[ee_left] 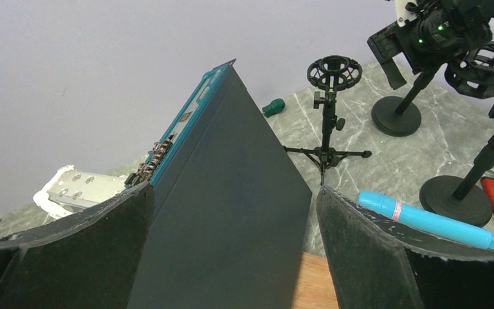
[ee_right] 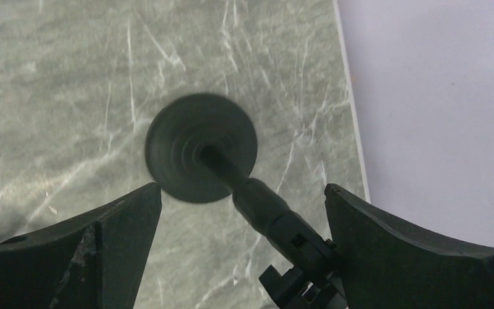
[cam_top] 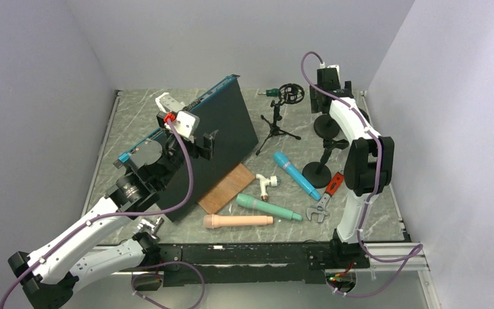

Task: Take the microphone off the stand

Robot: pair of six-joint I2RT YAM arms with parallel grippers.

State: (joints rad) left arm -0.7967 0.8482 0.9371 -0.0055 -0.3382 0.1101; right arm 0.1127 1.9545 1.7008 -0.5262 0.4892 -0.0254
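Three black stands are at the back right: a tripod (cam_top: 276, 125) with an empty ring mount (cam_top: 291, 94), a round-base stand (cam_top: 317, 172) with a clip, and a second round-base stand (cam_top: 329, 127). A short green screwdriver (cam_top: 272, 93) is beside the ring; whether it touches it I cannot tell. My right gripper (cam_top: 327, 87) is open above the second stand. In the right wrist view its pole (ee_right: 257, 199) and base (ee_right: 201, 148) lie between the open fingers (ee_right: 242, 190). My left gripper (cam_top: 202, 145) is open, its jaws in front of a dark board (ee_left: 225, 212).
A blue microphone (cam_top: 296, 175), a teal microphone (cam_top: 269, 207) and a peach microphone (cam_top: 238, 221) lie on the table. A white pipe fitting (cam_top: 267, 185), a red-handled wrench (cam_top: 327, 196) and a wooden board (cam_top: 226, 188) are close by. Walls enclose the table.
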